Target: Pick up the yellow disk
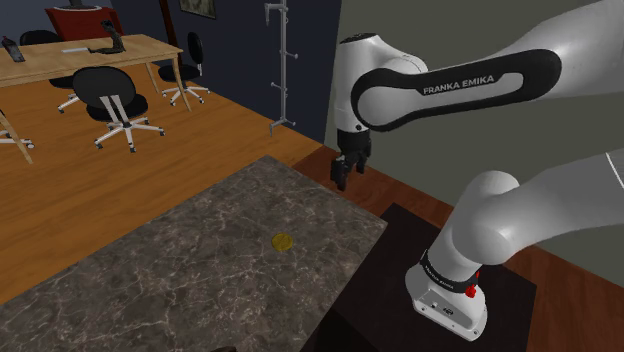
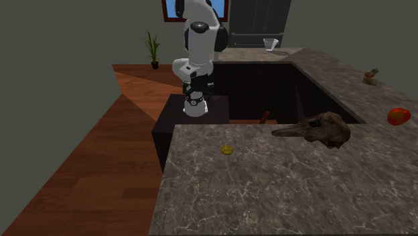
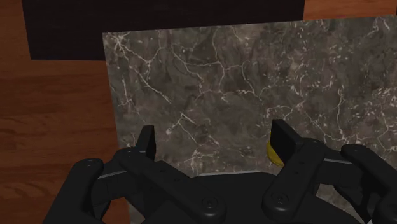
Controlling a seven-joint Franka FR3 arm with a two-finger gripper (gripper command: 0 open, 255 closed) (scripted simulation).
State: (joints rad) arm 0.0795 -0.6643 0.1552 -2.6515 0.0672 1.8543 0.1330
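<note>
A small yellow disk (image 1: 283,241) lies flat on the dark marble counter (image 1: 200,270), near the edge closest to my stand. In the second exterior view the disk (image 2: 227,150) sits close to the counter's (image 2: 288,181) back edge. My black gripper (image 1: 345,170) hangs well above the counter's corner, apart from the disk and pointing down. Seen from across the counter, the gripper (image 2: 194,100) appears low over the stand. In the wrist view the gripper (image 3: 214,143) is open with nothing between its fingers. A sliver of the disk (image 3: 271,154) peeks out beside one fingertip (image 3: 282,140).
A dark, gnarled, driftwood-like object (image 2: 321,129) lies on the counter, with a red-orange object (image 2: 398,116) farther along. A small figurine (image 2: 370,76) and a glass cup (image 2: 270,44) stand on the back counter. A desk (image 1: 90,55), office chairs (image 1: 112,100) and a coat stand (image 1: 282,60) are across the wooden floor.
</note>
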